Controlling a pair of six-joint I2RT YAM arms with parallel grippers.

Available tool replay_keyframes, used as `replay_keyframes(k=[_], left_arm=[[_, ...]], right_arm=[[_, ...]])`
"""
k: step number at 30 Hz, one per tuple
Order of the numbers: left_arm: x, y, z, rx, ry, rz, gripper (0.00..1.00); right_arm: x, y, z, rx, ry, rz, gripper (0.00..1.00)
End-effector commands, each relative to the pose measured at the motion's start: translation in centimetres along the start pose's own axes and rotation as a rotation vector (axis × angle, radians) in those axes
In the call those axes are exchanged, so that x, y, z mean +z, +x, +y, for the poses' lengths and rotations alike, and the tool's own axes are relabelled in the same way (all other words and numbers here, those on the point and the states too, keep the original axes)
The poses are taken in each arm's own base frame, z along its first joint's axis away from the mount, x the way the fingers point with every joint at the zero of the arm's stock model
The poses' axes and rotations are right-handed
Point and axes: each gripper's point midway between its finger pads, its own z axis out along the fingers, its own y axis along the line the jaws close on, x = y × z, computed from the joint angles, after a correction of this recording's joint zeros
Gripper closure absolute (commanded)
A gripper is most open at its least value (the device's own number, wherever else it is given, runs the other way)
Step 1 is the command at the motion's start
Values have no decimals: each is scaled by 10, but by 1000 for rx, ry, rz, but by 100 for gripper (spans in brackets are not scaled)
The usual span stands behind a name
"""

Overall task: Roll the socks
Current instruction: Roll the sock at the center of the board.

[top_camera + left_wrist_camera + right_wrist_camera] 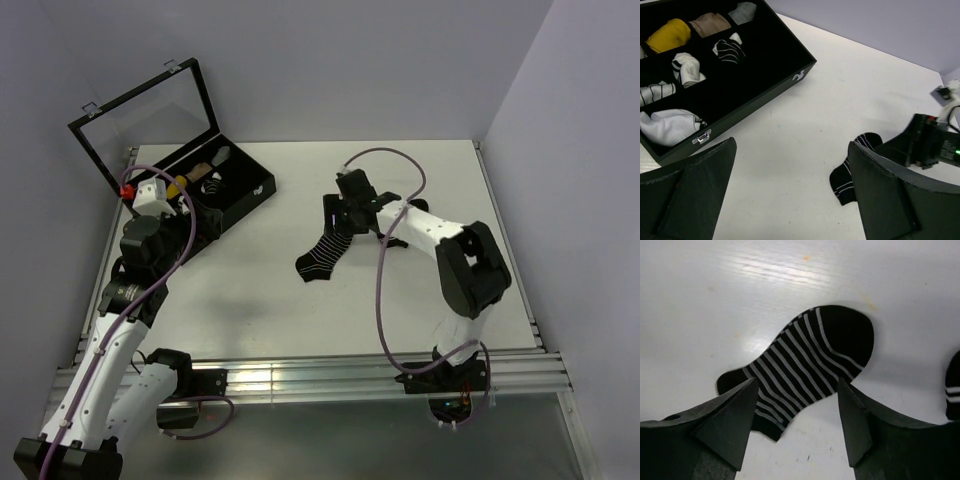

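Note:
One black sock with thin white stripes (322,256) lies flat on the white table, right of centre. It also shows in the right wrist view (810,360) and in the left wrist view (844,179). My right gripper (341,214) is open just above the sock's far end, with one fingertip over the sock and the other at its edge. A part of the second black sock (954,390) shows at that view's right edge. My left gripper (196,212) is open and empty (792,145), hovering beside the box, well left of the sock.
An open black compartment box (240,195) stands at the back left with its clear lid (150,115) up. It holds white, yellow and tan rolled bundles (671,34). The right arm's cable (381,300) loops over the table.

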Motion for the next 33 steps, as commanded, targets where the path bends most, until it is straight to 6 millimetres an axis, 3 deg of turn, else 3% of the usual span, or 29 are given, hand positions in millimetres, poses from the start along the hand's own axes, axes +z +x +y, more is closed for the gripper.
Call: replay_keyframes(k=[1, 4, 5, 9, 13, 19, 25, 33], left_arm=[[-4, -9, -10, 15, 46, -22, 1], [-6, -12, -9, 16, 40, -30, 1], [-6, -12, -8, 15, 36, -32, 0], [-8, -15, -8, 14, 34, -45, 0], [-6, -13, -8, 13, 38, -33, 1], [-3, -6, -10, 11, 52, -1, 0], [-1, -3, -10, 11, 51, 11, 0], [2, 1, -13, 12, 63, 43, 1]], right_arm=[[-54, -28, 30, -115, -70, -147, 29], [-72, -16, 37, -271, -39, -199, 31], [-76, 0, 45, -359, -44, -185, 31], [-72, 42, 54, -507, -58, -137, 31], [-65, 70, 61, -589, -147, -107, 33], [-58, 76, 71, -707, -163, -115, 32], [-37, 85, 78, -807, -125, -65, 32], [-29, 88, 98, -882, -125, -66, 32]])
